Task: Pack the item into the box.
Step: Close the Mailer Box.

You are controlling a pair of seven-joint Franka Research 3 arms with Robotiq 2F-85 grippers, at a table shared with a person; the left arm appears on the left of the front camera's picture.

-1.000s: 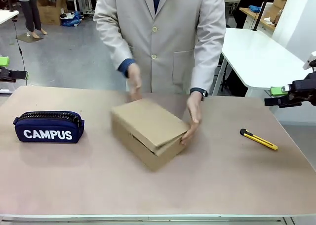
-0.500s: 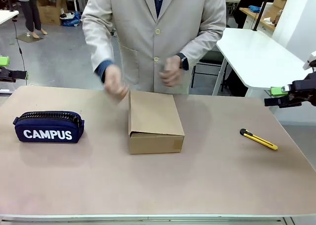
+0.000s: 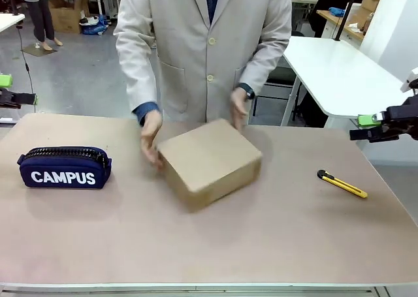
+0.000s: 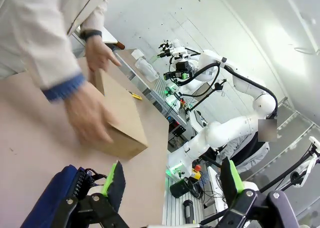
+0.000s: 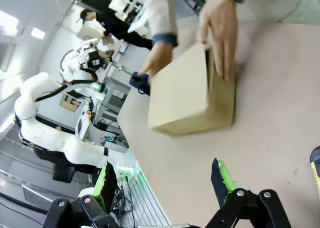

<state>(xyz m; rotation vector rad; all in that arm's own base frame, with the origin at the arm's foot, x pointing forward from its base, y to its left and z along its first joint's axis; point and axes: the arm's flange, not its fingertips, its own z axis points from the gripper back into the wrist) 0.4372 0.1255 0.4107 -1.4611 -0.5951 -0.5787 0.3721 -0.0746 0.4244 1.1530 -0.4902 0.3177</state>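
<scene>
The box [image 3: 210, 162] sits closed near the middle of the table [image 3: 294, 238], turned at an angle, with the person's two hands on it: one hand [image 3: 151, 135] against its side toward the robot's left, the other hand [image 3: 238, 110] at its far corner. It lies well apart from both grippers. In the front view the left gripper [image 3: 10, 98] is at the picture's left edge, beyond the table's far left corner, and the right gripper [image 3: 369, 127] hangs off the table's right side, with its green pads pointing inward; from this view I cannot tell how far either is open. The left wrist view shows the left gripper [image 4: 172, 180] with its jaws spread wide and nothing between them; the box [image 4: 120, 115] lies farther off beyond the fingers, a blurred hand [image 4: 87, 119] on its near side. The right wrist view shows the right gripper [image 5: 162, 180] likewise spread wide and empty, the box [image 5: 187, 95] ahead on the table with a hand [image 5: 220, 30] pressed on its side. The stapler cannot be seen; the box's lid is down. A navy "CAMPUS" pencil case [image 3: 64, 168] rests on the table toward the robot's left, and a yellow utility knife [image 3: 342, 184] lies toward the right, both well apart from the box
</scene>
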